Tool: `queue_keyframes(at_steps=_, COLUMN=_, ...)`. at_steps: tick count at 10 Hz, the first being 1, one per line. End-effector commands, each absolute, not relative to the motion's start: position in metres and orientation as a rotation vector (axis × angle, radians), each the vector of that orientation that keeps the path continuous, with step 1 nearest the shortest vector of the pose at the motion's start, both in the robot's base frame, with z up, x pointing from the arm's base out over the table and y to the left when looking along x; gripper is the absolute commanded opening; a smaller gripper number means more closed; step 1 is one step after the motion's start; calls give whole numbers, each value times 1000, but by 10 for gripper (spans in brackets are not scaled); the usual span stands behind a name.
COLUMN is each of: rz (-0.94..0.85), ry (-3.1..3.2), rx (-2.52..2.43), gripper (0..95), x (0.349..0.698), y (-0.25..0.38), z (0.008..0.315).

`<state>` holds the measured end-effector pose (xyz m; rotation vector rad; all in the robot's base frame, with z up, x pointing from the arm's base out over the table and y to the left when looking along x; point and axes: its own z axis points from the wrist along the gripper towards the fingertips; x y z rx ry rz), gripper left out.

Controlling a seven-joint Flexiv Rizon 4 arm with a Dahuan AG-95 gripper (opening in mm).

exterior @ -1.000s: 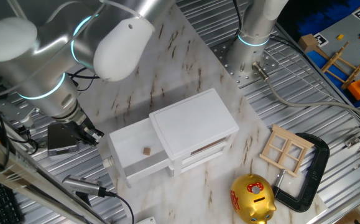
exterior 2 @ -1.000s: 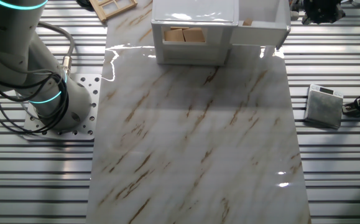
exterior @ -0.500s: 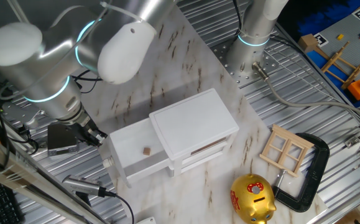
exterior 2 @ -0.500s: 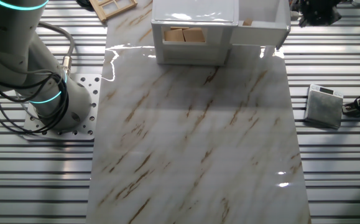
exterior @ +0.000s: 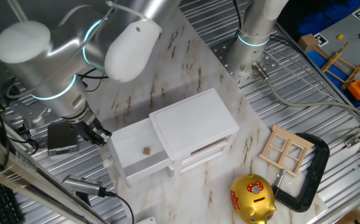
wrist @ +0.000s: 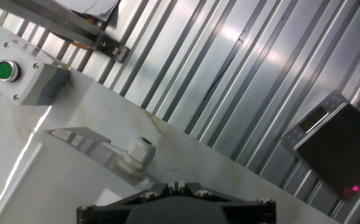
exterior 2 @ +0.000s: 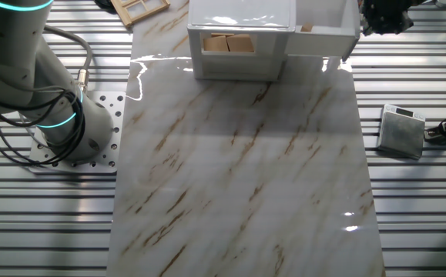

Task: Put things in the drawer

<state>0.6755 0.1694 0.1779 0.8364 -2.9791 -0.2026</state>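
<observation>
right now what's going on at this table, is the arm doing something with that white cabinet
The arm's end effector sits at the outer end of the pulled-out drawer of the white cabinet, near its knob. A small brown block already lies in the drawer. The end effector seems to carry nothing, though its fingers are hard to make out. A gold piggy bank and a wooden window frame lie on the table beside the cabinet.

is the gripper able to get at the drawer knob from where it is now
Probably yes. The gripper hangs just outside the open drawer front, and the hand view shows the knob close ahead.
</observation>
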Motion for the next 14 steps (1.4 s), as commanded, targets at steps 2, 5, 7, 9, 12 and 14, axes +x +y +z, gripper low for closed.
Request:
queue_keyframes(at_steps=2, rz=-200, ry=-2980, rx=825, gripper=0, x=667, y=175, z=178)
queue_keyframes(at_steps=5, rz=-202, ry=-2979, rx=820, gripper=0, x=659, y=178, z=177)
queue_keyframes(at_steps=7, rz=-201, ry=-2978, rx=819, gripper=0, x=653, y=179, z=176)
queue_keyframes(at_steps=9, rz=-204, ry=-2976, rx=818, gripper=0, x=645, y=179, z=175)
queue_keyframes(at_steps=12, rz=-204, ry=-2975, rx=817, gripper=0, x=634, y=180, z=174)
queue_keyframes(at_steps=14, rz=-207, ry=-2973, rx=813, gripper=0, x=626, y=181, z=172)
